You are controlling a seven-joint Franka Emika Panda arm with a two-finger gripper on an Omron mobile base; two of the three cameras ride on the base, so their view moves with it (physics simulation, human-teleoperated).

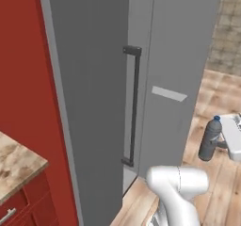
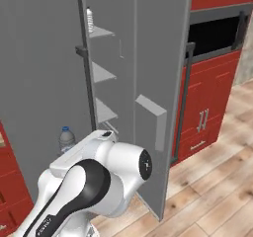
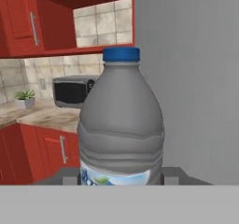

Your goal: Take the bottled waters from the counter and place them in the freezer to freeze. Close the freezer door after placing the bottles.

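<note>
A corner of the beige-and-brown marbled stone surface (image 1: 19,166) is seen at the far left, beside the tall flat grey freezer (image 1: 89,102), whose plain grey door with a long dark bar handle (image 1: 133,105) is swung open. Further right, a slim translucent grey-blue plastic water bottle with a blue cap (image 1: 209,139) is pinched upright at its label band by the end effector (image 1: 221,145), presumably to be carried in. A second small bottle (image 2: 90,19) is seen on an upper pale grey inner shelf (image 2: 101,32).

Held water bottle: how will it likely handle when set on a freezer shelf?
The water bottle is tall and narrow, so probably tippy on the shelf. Its smooth rounded plastic may slip or roll. The gripper holds it low, upright.
</note>
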